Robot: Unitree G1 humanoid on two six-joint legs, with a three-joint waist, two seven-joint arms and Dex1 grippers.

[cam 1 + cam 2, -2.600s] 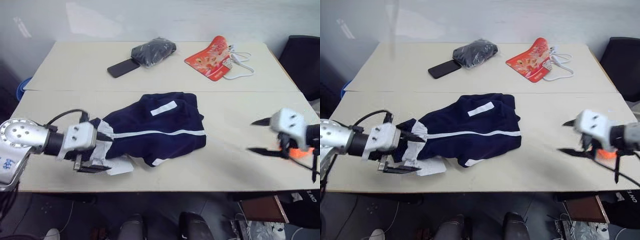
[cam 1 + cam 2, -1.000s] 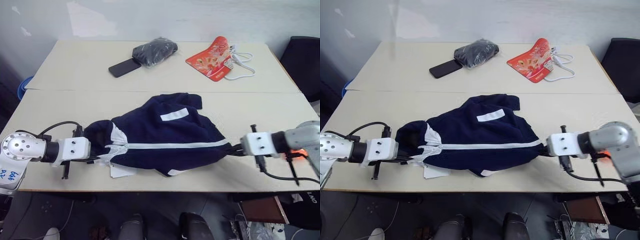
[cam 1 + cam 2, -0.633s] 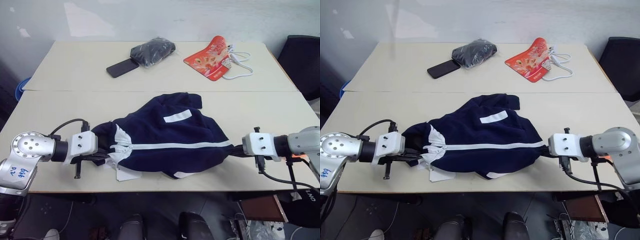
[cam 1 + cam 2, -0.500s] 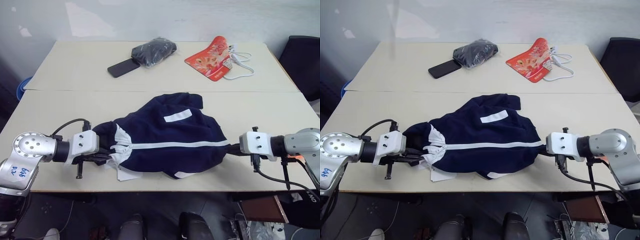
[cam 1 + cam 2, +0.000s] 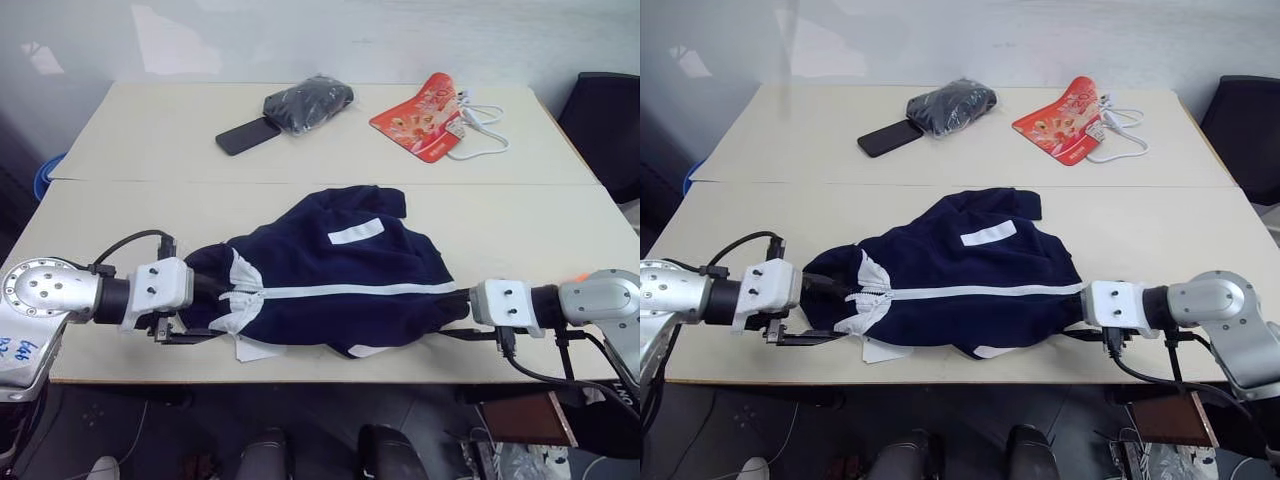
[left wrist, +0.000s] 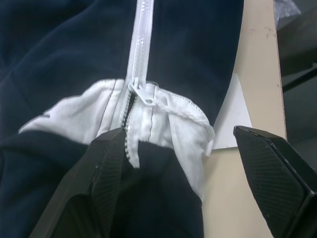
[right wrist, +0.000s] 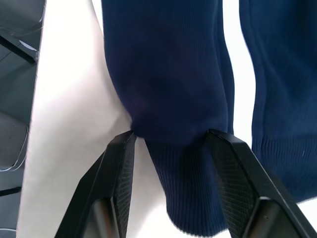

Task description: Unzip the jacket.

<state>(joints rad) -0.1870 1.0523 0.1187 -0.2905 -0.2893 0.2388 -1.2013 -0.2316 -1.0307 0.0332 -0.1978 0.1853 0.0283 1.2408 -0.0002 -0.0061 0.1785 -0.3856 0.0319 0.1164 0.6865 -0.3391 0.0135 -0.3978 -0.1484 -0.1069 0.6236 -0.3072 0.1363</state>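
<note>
Now both pincers gape: left pincer [image 6: 178, 163] and right pincer [image 7: 171, 163] straddle jacket [image 5: 340, 270].

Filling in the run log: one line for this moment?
jacket: flat on table, zipped | left gripper: open at collar | right gripper: open around hem

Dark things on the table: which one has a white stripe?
The jacket, the big navy one at the front. The shiny black bundle and flat black phone are plain.
</note>
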